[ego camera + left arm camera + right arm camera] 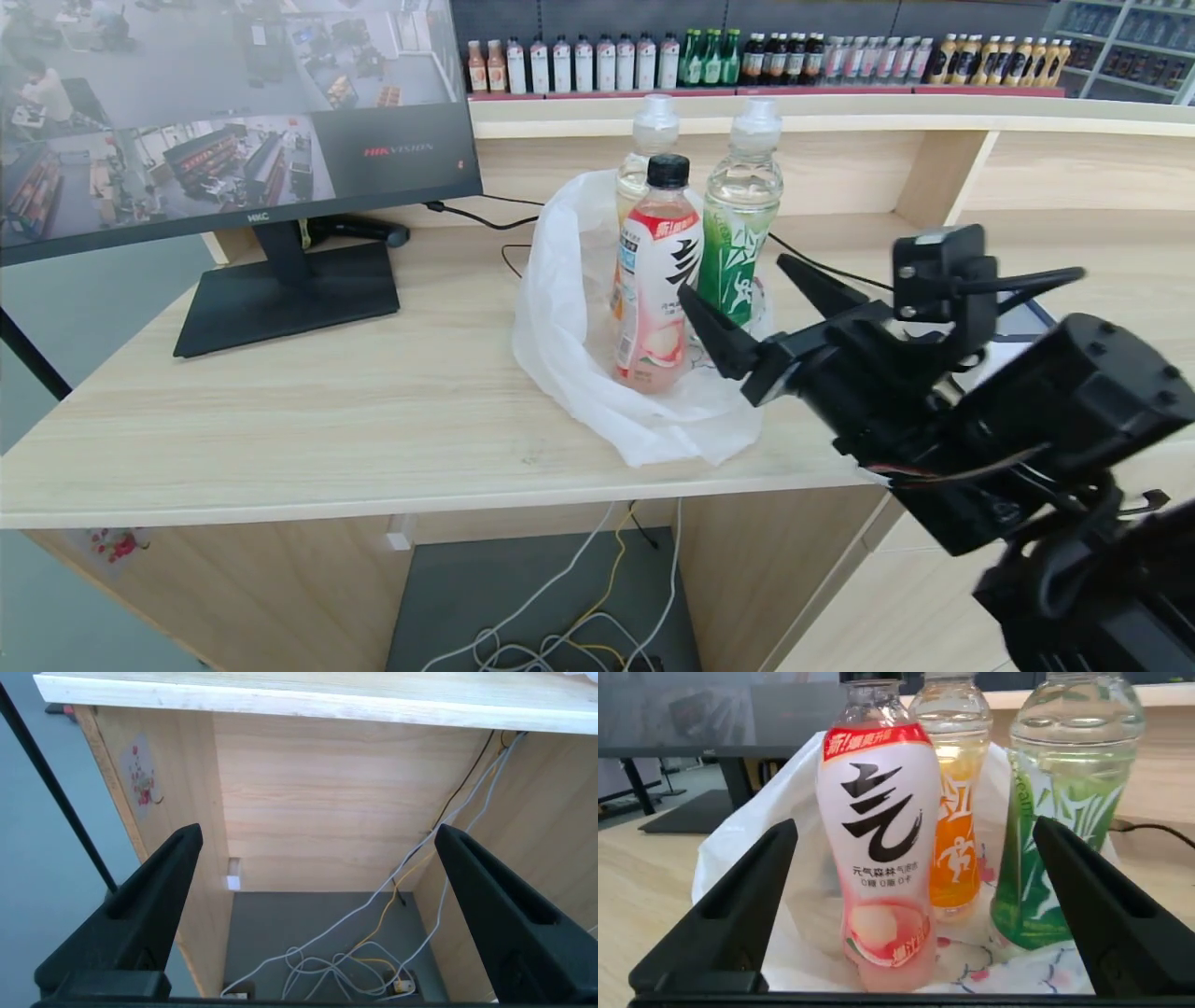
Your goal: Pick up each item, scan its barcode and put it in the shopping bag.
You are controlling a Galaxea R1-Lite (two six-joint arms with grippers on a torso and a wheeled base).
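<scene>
Pink bottle [656, 280] stands upright just ahead of my right gripper [736, 278]; its fingers are spread wide and hold nothing. Green bottle [742, 224] is beside the pink one and orange bottle [639, 168] behind it, both upright. All 3 sit in the open white bag [560, 317] on the counter [373, 411]. My left gripper [318, 835] hangs wide open and empty, below the counter's edge.
</scene>
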